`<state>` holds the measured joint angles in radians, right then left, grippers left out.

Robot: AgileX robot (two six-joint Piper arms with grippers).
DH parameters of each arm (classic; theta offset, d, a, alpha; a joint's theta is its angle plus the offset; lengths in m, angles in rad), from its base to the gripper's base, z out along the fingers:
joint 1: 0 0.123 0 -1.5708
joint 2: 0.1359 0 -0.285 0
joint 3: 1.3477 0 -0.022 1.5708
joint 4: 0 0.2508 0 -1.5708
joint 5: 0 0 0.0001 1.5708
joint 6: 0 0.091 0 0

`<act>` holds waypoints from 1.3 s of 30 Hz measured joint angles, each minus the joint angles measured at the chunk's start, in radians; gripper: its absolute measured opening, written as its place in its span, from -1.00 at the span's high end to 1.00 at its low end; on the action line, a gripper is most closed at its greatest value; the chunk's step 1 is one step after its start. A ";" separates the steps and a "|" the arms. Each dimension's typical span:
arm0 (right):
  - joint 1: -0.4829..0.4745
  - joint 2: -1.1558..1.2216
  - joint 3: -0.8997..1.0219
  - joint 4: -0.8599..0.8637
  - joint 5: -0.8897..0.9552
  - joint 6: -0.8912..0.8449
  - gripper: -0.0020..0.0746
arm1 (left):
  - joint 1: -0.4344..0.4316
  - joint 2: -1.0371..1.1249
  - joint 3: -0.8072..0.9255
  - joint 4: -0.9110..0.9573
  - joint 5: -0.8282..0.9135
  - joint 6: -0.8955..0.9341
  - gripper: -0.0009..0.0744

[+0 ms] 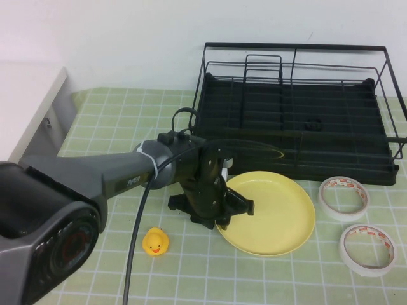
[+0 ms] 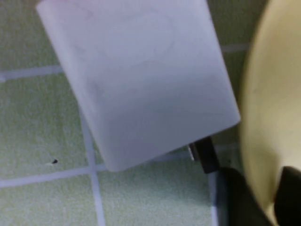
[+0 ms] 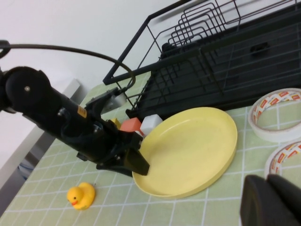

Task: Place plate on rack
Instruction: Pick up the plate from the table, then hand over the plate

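Table: green-and-white checked cloth [image 1: 267,279] over whole worktop; pale wall behind.
Rack: large black wire dish rack [image 1: 296,108] w/ tall frame, upright dividers, black tray base; far side of cloth, approx 1 o'clock from centre. No dishes seen in it.
Left arm: grey/black arm [image 1: 114,178] comes in from 8 o'clock, cable looping over it.
Plate: large round pale-yellow plate [image 1: 273,213] w/ shallow raised rim, on the cloth just in front of rack, roughly 6 o'clock of it; also plain in right wrist view [image 3: 193,150].
Left gripper: [image 1: 232,213] at plate's 9 o'clock edge, low to the cloth; one dark finger [image 3: 136,162] laid over the rim, jaws still closing on the rim. Left wrist view shows yellow rim beside dark fingertips [image 2: 240,197].
Right gripper: [image 3: 273,200] only dark fingertips show, in its own wrist view, near-right of plate, off the high view; fingers pressed together, nothing btwn them.
Tape rolls: two white rolls w/ red print, 3 o'clock of plate; farther one [image 1: 343,197], nearer one [image 1: 367,249], close but apart.
Duck: small yellow rubber duck [image 1: 155,242], 8 o'clock of plate, clear of the arm.
Blocks: small white cube [image 3: 151,124], orange block [image 3: 129,126] by plate's far-left edge, touching each other; white cube fills left wrist view [image 2: 141,80].
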<state>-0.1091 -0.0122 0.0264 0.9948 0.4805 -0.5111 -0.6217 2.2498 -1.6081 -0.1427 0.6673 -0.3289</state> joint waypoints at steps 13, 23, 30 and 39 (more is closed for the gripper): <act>0.000 0.000 0.000 0.004 0.002 -0.008 0.92 | 0.009 0.002 -0.005 -0.086 0.022 0.013 0.94; 0.000 0.000 0.000 0.029 0.002 -0.008 0.92 | 0.105 -0.018 0.003 -0.508 0.113 0.395 0.96; 0.000 0.000 0.000 0.072 0.002 0.003 0.92 | 0.133 -0.110 0.102 -0.625 0.087 0.597 0.96; 0.000 0.095 -0.094 0.110 0.036 0.052 0.77 | 0.133 -0.400 0.428 -0.870 -0.080 0.937 0.96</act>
<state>-0.1091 0.0832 -0.0679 1.1053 0.5163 -0.4595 -0.4890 1.8497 -1.1800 -1.0123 0.5874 0.6077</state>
